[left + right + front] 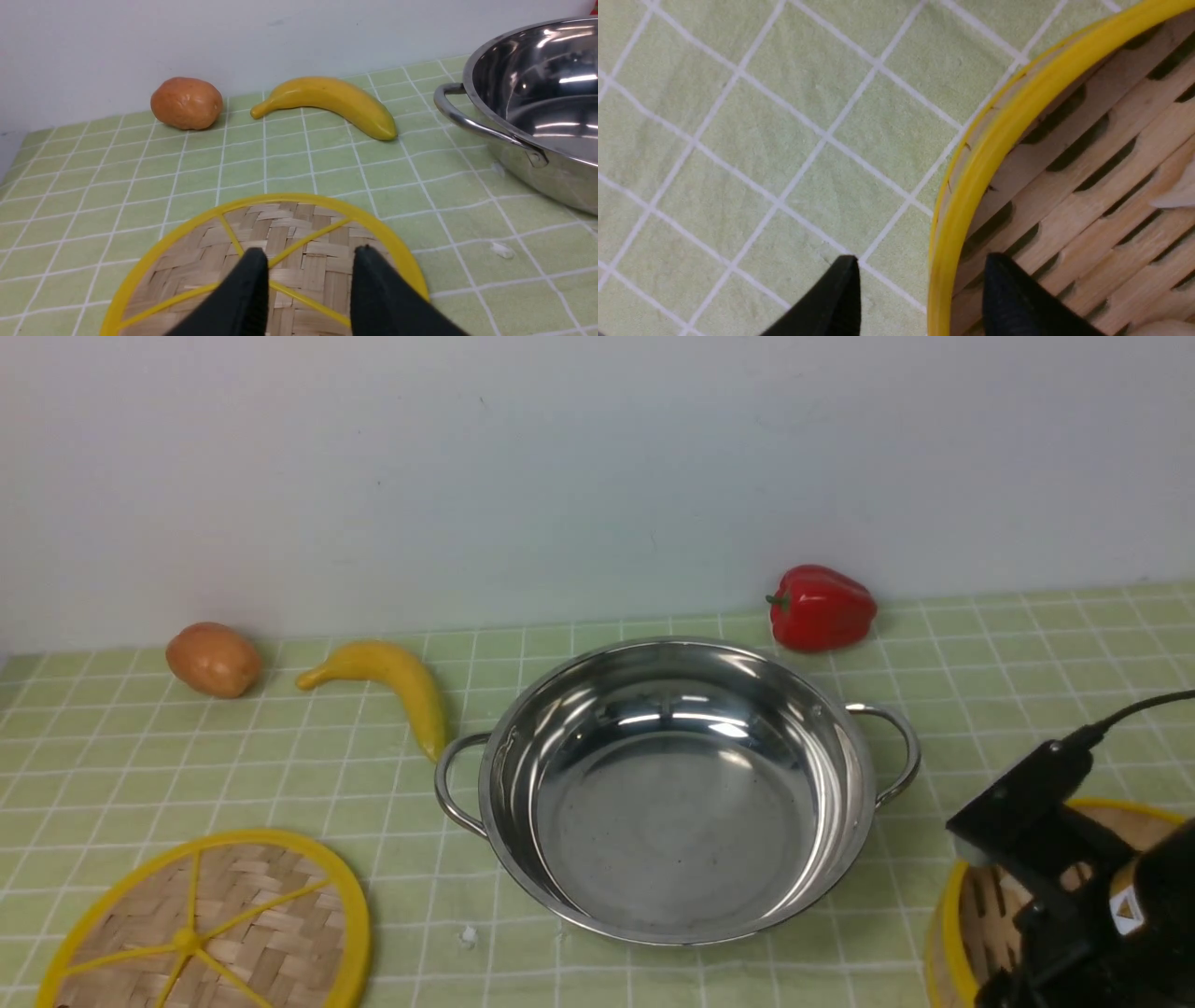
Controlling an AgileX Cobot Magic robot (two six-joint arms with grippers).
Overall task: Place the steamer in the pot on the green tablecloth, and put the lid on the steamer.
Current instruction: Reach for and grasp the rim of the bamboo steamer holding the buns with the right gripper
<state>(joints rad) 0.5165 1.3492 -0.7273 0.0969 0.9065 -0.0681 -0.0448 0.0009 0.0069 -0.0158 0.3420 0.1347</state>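
A: Right hand (920,259) first. We log it released: fingers (831,303) spread, one tip outside the steamer (966,186) wall, the other inside over the slats, yellow rim between them. Neither tip visibly presses it.
B: Agreed. Steamer location?
A: On the green tablecloth (280,765), 4 o'clock from the pot (672,831), apart from it, upright. The frame edge cuts part of it off.
B: Left hand (309,252)?
A: We mark that released too. Fingers parted, the gap between them clear, hanging over the lid (205,933). It does not touch the weave.
B: Lid?
A: Flat on the cloth, 8 o'clock from the pot, well apart from it.
B: Pot?
A: Middle of the tabletop, upright, steel floor bare.
B: Extras we tag: banana (392,681) at 10 o'clock of the pot, near it. Brown potato (213,659) further out past the banana, same direction. Red pepper (822,607) at 1 o'clock, by the wall (560,476).
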